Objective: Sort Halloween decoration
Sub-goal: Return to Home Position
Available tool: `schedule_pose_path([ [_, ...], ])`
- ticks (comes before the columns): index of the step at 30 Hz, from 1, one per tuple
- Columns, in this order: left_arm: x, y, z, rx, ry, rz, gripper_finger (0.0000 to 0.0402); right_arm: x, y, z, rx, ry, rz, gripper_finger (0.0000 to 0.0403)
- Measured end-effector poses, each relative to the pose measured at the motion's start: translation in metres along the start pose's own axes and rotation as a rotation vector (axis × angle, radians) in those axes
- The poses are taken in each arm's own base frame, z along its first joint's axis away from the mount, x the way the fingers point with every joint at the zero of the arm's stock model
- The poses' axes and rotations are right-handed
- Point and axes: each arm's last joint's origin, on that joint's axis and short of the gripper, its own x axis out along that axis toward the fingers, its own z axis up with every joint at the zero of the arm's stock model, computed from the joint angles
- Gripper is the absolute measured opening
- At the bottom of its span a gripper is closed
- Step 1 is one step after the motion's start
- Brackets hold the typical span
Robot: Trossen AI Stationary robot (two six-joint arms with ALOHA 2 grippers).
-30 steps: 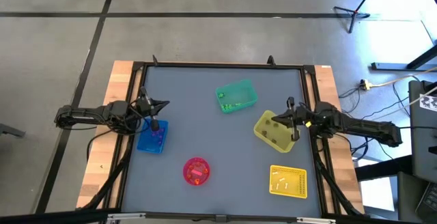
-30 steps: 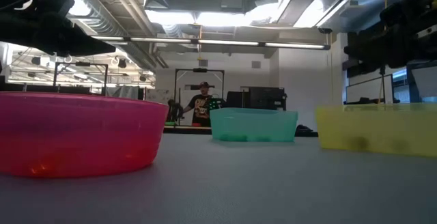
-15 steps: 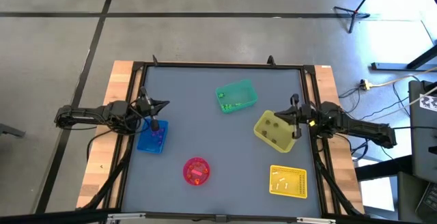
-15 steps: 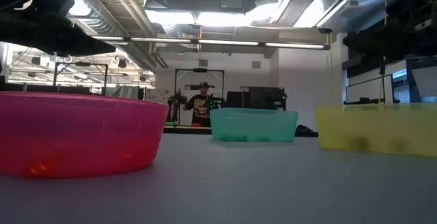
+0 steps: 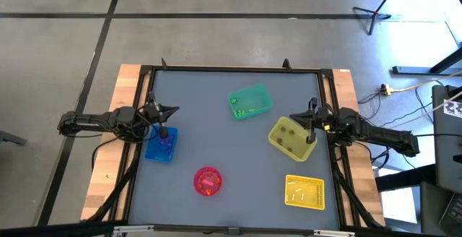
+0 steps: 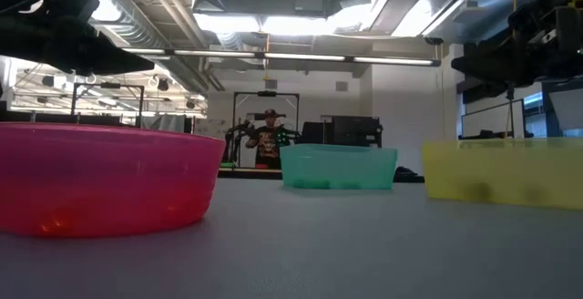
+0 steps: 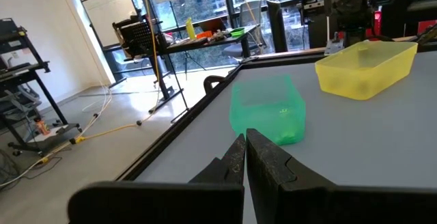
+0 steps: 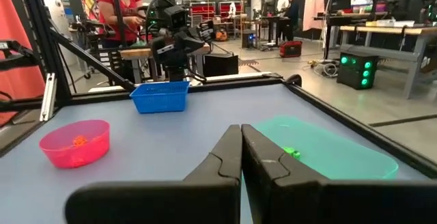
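Nearest, the pink bowl (image 5: 197, 174) holds an orange trinket (image 8: 80, 141), and the yellow basket (image 5: 318, 202) holds pale trinkets (image 5: 296, 191). Farther on, the left gripper (image 7: 244, 139), fingers pressed together and empty, hangs beside the blue bin (image 5: 153, 153). The right gripper (image 8: 240, 130), likewise closed, hangs over the yellow bin (image 5: 279, 142). Farthest, the green bin (image 5: 257, 93) holds green trinkets (image 5: 237, 108), possibly skeletons.
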Motion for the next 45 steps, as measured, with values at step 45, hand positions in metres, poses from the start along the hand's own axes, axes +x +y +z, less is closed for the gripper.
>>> schedule_pose_path([
  [45,0.0,0.0,0.0,0.0,0.0,0.001,0.0001,0.0002,0.0,-0.0003,0.035,0.004,0.0,0.0005],
])
